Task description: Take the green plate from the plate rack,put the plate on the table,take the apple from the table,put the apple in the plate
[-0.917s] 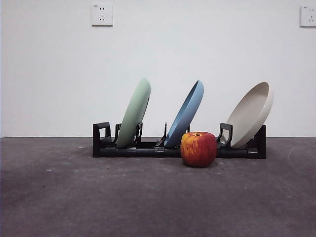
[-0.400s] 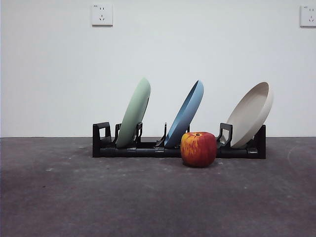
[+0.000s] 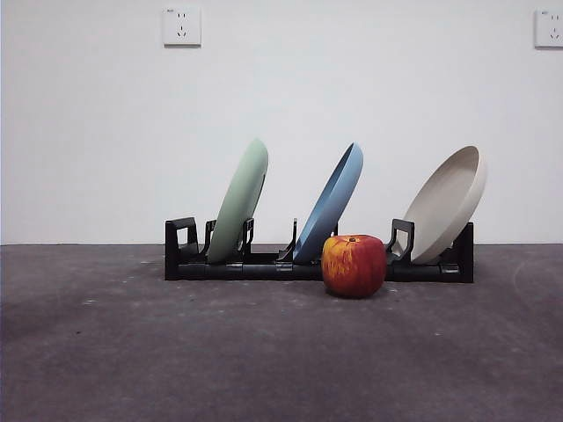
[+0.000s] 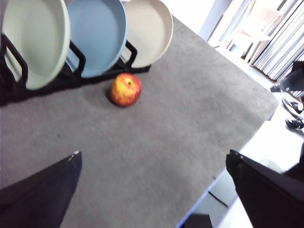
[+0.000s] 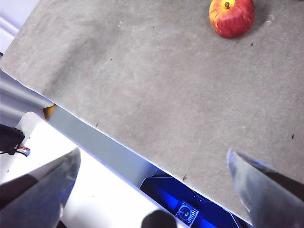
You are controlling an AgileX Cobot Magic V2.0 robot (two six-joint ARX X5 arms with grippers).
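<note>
The plate rack [image 3: 318, 262] sits on the table [image 3: 264, 352] near the back wall, and three plates lean in its slots, all tilted the same way. In the front view the green plate [image 3: 240, 202] stands in the slot toward the left end, the blue plate [image 3: 332, 202] in the middle and the beige plate [image 3: 449, 204] at the right end. Each plate rests against an upright prong and none touches its neighbour.

The apple [image 3: 354, 265] stands on the table just in front of the rack, between the blue plate and the beige plate, stem dimple up. From the front it overlaps the rack's base bar; whether it actually touches the rack is hard to judge from that level angle, though the left wrist view suggests a narrow gap.

Neither arm appears in the front view. The left gripper [image 4: 152, 180] hangs high over the table's open area, well apart from the rack, with its jaws spread wide and nothing between them; its camera looks down on all three plates and the apple. The right gripper [image 5: 152, 175] is over the table's near edge, also with jaws wide apart and holding nothing, and its camera catches the apple [image 5: 232, 17] far off across bare table.
</note>
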